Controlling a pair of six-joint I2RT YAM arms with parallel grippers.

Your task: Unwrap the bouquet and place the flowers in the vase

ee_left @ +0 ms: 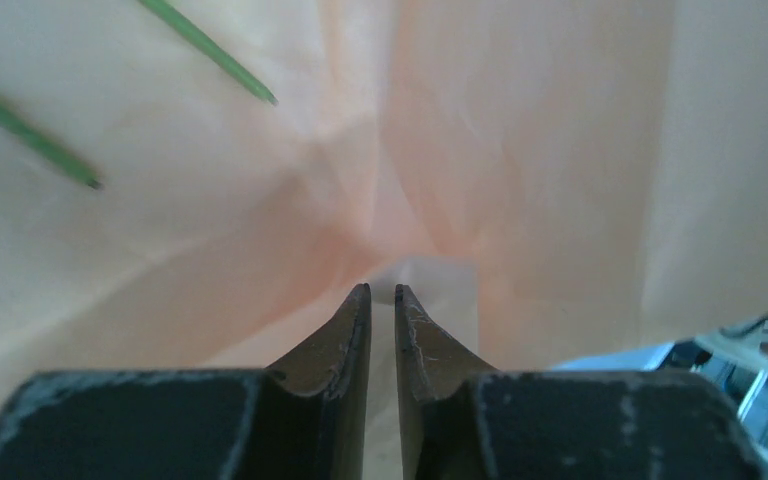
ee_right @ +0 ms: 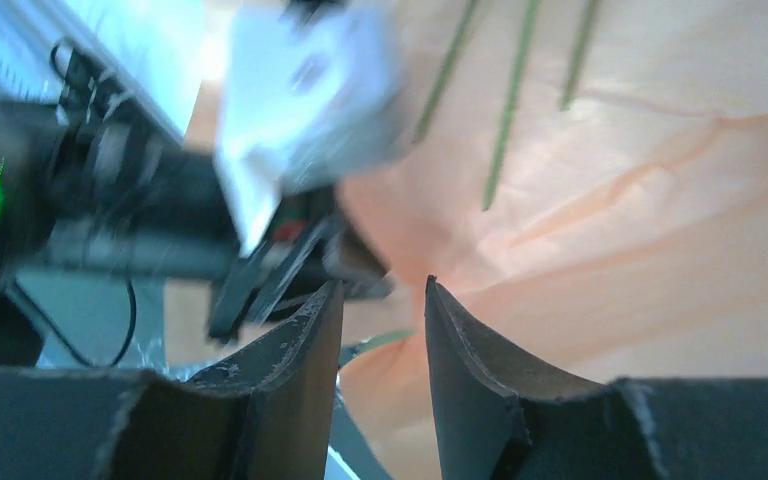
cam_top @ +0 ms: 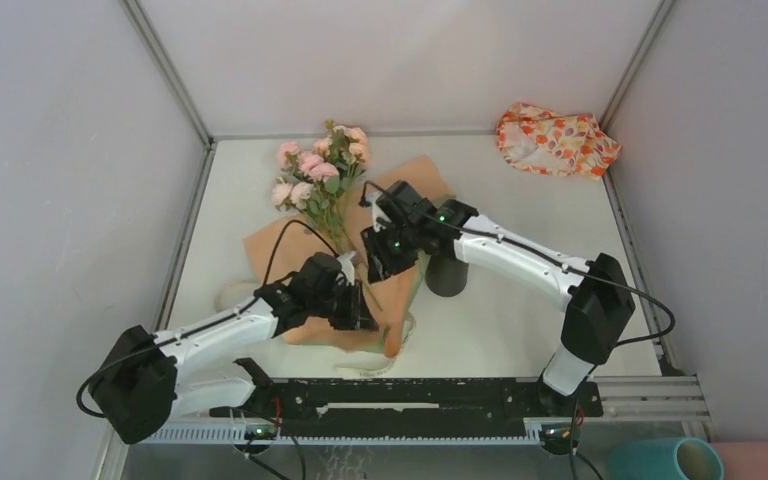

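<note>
peach paper wrap (ee_left: 520,150) sits pinched in left gripper (ee_left: 382,292); right gripper (ee_right: 382,285) hangs half-spread, empty, over it.

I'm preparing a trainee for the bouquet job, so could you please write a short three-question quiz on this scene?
1. True or false: the pink and peach roses already stand in the matte black cylindrical vase.
2. The orange-and-white patterned cloth lies: A) in the far right corner; B) beside the roses; C) inside the vase.
3. Which pinches the orange-brown paper wrap, the left gripper or the right gripper?
Key: 1 false; 2 A; 3 the left gripper.
</note>
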